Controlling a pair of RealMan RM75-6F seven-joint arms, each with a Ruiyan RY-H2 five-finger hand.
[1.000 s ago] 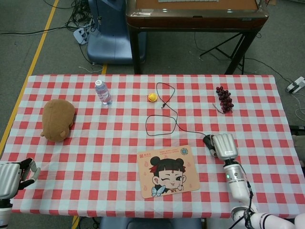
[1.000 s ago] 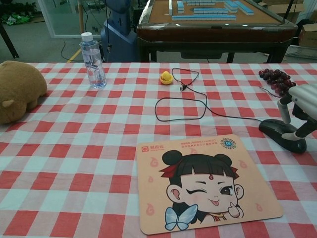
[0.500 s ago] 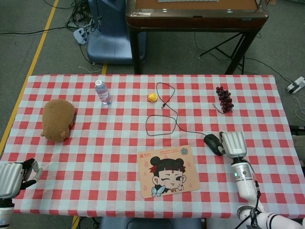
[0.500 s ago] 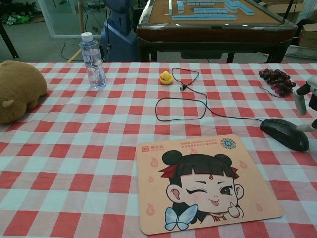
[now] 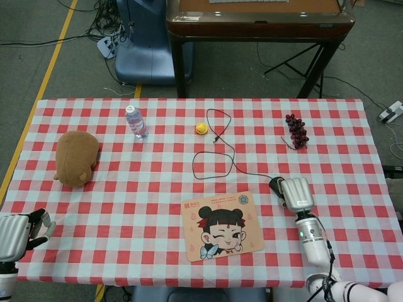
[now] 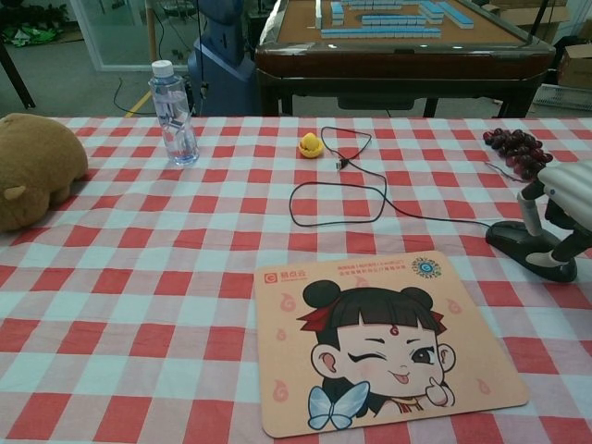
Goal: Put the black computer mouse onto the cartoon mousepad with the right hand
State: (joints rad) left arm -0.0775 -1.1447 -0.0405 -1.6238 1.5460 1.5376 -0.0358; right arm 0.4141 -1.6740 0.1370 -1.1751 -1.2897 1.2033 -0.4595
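Observation:
The black computer mouse lies on the checked cloth just right of the cartoon mousepad, its cable trailing off to the back left. My right hand sits over the mouse, with a finger down on its near-left side and another on its top toward the far side, so the mouse is held between them. From the head view, the right hand covers most of the mouse, and the mousepad lies bare to its left. My left hand rests at the table's front left corner, holding nothing.
The mouse cable loops across the middle of the table. A small yellow toy, a water bottle and a brown plush stand at the back and left. A bunch of dark grapes lies at the back right.
Half a second ago the right hand had drawn off to the right, leaving the mouse uncovered. It has now come back over the mouse with its fingers on it. The mouse stays in place.

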